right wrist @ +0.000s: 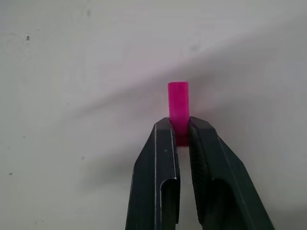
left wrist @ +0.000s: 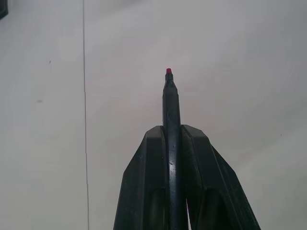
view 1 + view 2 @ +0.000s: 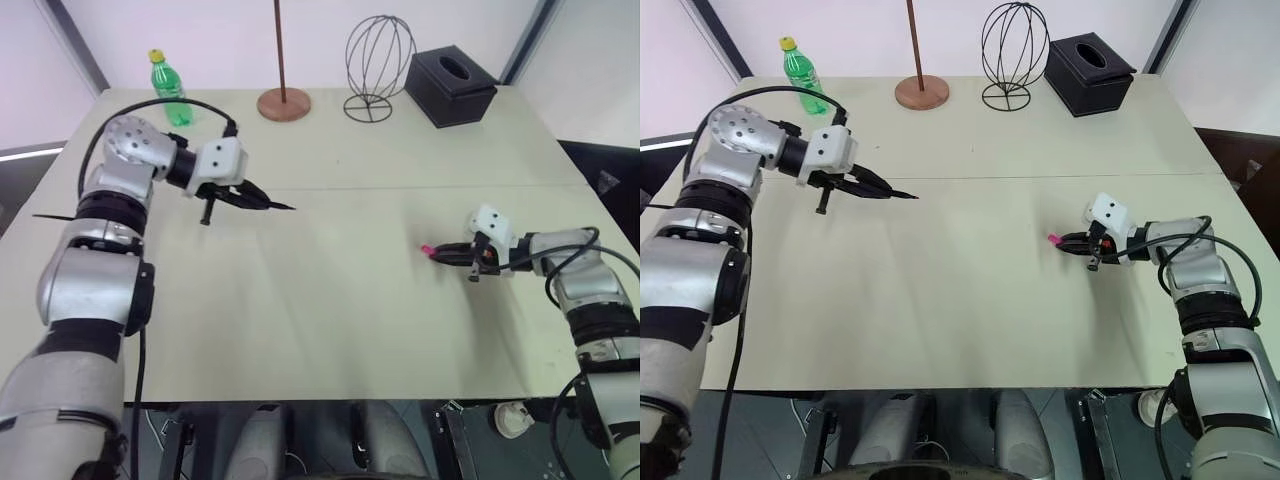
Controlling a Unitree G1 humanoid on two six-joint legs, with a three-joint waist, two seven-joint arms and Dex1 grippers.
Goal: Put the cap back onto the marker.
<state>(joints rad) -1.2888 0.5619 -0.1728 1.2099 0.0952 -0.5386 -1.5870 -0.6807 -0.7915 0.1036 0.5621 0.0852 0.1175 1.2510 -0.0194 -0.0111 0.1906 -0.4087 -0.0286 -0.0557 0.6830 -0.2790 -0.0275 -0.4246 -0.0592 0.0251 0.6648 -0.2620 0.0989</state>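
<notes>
Head views: a pale surface (image 3: 330, 300) is seen, with a seam line running across its middle. Along the far edge are set a green bottle (image 3: 169, 88) with a yellow lid, a tall brown rod on a round base (image 3: 283, 100), a wire head-shaped stand (image 3: 378, 68) and a black tissue box (image 3: 450, 86); all are kept well apart from both hands, and nothing is found lying between the two hands. The left hand (image 3: 262, 200) is held above the surface on the left, arm bent at the elbow, fingers angled down and toward the right; the marker (image 3: 275, 204) is clamped in it, its tip projecting past the fingertips toward the right. The right hand (image 3: 1072, 243) is held low over the surface on the right, forearm drawn in from the side, fingers directed toward the left; the cap (image 3: 1053, 239) is pinched at its fingertips. The two hands are kept well apart. Left wrist view: the marker is seen gripped between the closed black fingers (image 2: 144, 191), a small pink tip shown at its end, bare surface and the seam beyond. Right wrist view: the pink cap is seen nipped by its lower end between the fingers (image 1: 158, 182), most of its length standing clear above them, its shadow cast on the surface.
</notes>
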